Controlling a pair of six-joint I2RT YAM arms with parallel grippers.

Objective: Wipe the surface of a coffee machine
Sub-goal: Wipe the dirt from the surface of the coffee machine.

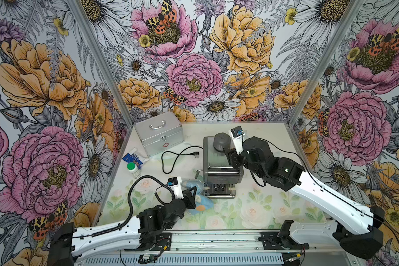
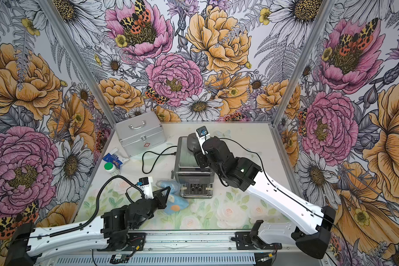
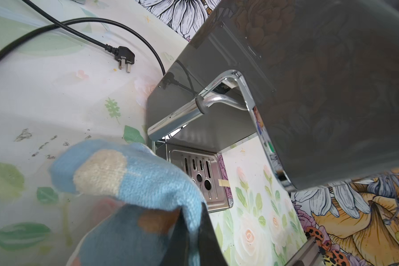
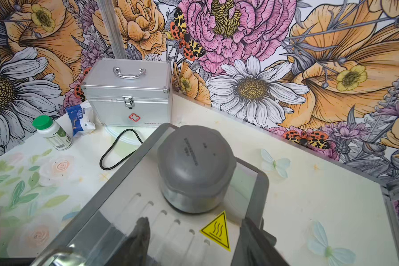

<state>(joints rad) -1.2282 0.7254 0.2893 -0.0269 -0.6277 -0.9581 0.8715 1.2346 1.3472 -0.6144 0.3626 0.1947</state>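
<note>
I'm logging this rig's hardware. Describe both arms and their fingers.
Both have glossy white shells, left arm and right arm, linked by blocky black joints. A coiled black cable loops off the left. A thin straight cable runs along the right, whose joint shows a green light. The fingers are black.

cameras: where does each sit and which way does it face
Top views: high in front, looking down; both arms show beside the coffee machine.
Left wrist: low beside the machine, facing its drip tray; left end effector shut on blue cloth.
Right wrist: above the machine's domed knob; right end effector open.
Shared: both wrists see the black cord.
</note>
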